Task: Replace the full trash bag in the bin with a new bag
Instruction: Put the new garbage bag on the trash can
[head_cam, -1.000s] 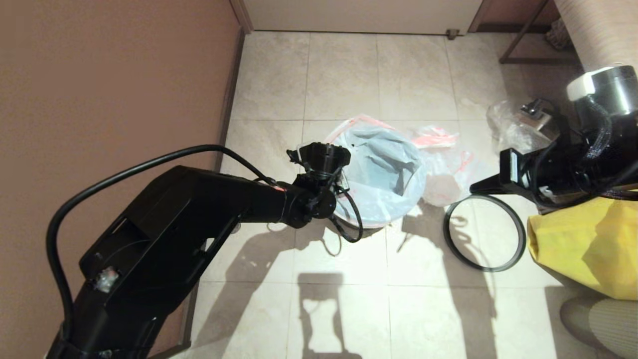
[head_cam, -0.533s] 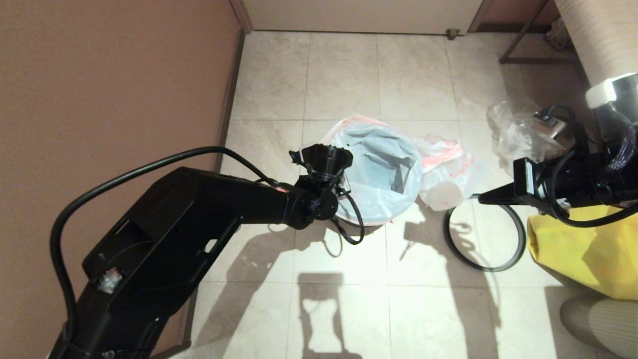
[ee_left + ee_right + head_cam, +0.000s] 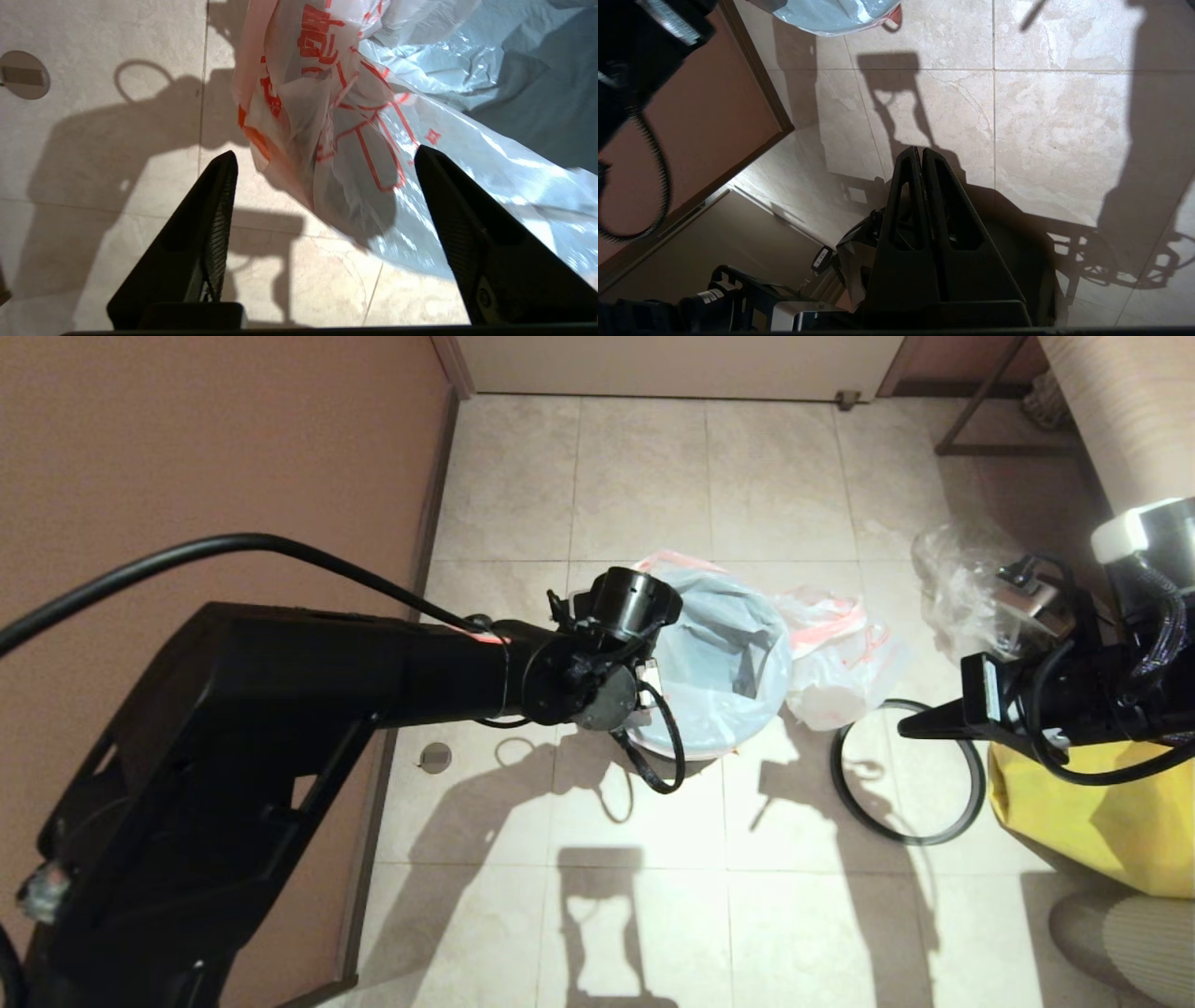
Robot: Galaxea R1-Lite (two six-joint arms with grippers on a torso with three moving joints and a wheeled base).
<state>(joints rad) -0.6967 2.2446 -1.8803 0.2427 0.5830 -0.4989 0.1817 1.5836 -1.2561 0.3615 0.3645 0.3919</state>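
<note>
The new bag, thin white plastic with an orange-red rim band, is draped in and over the bin, whose dark inside shows through it. My left gripper hovers open above the bin's left rim. A loose fold of the bag's red-printed rim hangs between its fingers, gripped by neither. A loose part of the new bag hangs over the bin's right side. My right gripper is shut and empty, over the far edge of the grey ring.
A brown wall runs close along the left of the bin. A clear bag sits at the back right, and a yellow bag stands at the right. A round floor drain lies by the wall.
My left gripper has opened, let go of the new bag's rim and lifted. My right gripper, still shut, has drawn back slightly rightwards.
</note>
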